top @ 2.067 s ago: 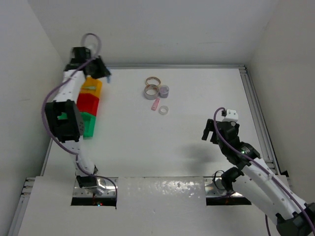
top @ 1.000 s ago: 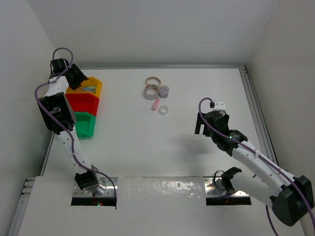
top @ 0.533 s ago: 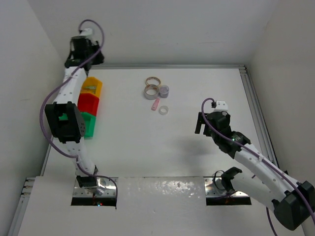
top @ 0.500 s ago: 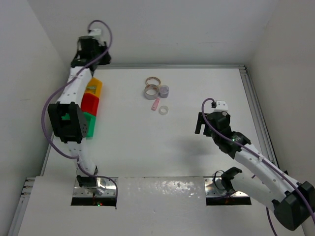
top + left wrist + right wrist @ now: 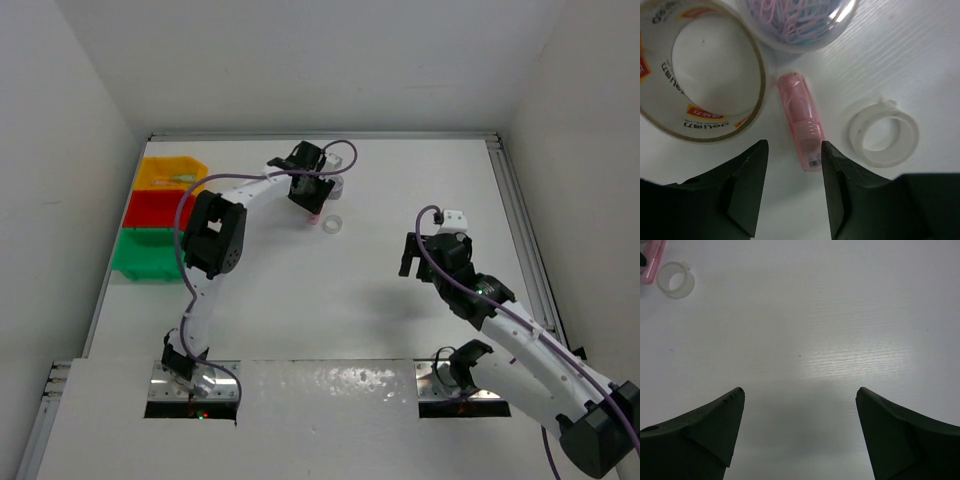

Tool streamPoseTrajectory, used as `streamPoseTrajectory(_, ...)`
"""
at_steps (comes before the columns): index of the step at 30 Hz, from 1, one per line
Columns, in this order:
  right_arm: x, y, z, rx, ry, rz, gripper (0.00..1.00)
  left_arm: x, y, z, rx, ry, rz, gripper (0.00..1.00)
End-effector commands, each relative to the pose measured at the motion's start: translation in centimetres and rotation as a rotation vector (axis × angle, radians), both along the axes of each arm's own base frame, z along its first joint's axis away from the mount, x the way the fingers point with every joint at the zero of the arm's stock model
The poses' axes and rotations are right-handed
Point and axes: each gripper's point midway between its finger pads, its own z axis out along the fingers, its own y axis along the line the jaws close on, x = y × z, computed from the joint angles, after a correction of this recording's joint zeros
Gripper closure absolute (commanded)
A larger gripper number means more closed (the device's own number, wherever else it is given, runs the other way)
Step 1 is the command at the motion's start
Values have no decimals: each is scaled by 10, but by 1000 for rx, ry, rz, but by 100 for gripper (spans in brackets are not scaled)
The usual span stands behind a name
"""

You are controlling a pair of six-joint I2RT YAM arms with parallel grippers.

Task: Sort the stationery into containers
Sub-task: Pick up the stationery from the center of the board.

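Left end effector [image 5: 792, 200], parted and empty, hovers over a glossy, translucent pink stick [image 5: 801, 125]

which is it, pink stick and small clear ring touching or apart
Apart. Left wrist view shows bare table between the pink stick and the small clear ring.

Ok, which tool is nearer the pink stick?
Left. The left tool is open directly over the pink stick, the stick's near end between its fingers; the right tool is open over the table, well off to the stick's right.
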Motion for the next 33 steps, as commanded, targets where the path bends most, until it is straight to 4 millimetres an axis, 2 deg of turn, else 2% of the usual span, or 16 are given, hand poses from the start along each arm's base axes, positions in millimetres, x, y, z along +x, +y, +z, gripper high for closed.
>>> streamPoseTrajectory(1,-4,-3,0,6,-17,-10,10,18,1,13,40,-76,10,56)
streamPoseTrajectory(7,-9,-10,-4,1,-24,-33,9,10,-8,-15,137,-78,-30,55)
streamPoseTrajectory(12,-9,-11,-4,-12,-14,-30,9,5,-14,-30,122,-41,-33,55)
streamPoseTrajectory(19,-8,-11,-2,-23,-14,-26,9,-6,-5,-56,155,30,-78,55)
streamPoseTrajectory(22,-8,-12,0,-28,-16,-27,9,-24,-11,-62,122,109,-141,64)
streamPoseTrajectory(24,-8,-13,2,-28,-19,-33,9,-42,-11,-65,114,173,-182,85)
streamPoseTrajectory(25,-8,-13,4,-26,-25,-37,9,-45,-10,-63,110,181,-188,95)
streamPoseTrajectory(26,-8,-14,4,-29,-25,-38,9,-48,-9,-62,109,191,-191,100)
streamPoseTrajectory(27,-8,-15,5,-30,-29,-43,9,-54,-9,-60,108,210,-199,100)
streamPoseTrajectory(29,-9,-17,7,-26,-37,-50,9,-55,-9,-45,92,200,-212,100)
streamPoseTrajectory(30,-9,-17,7,-25,-39,-52,9,-55,-9,-35,81,198,-214,100)
streamPoseTrajectory(33,-11,-18,8,-17,-44,-56,9,-41,-7,18,5,127,-177,100)
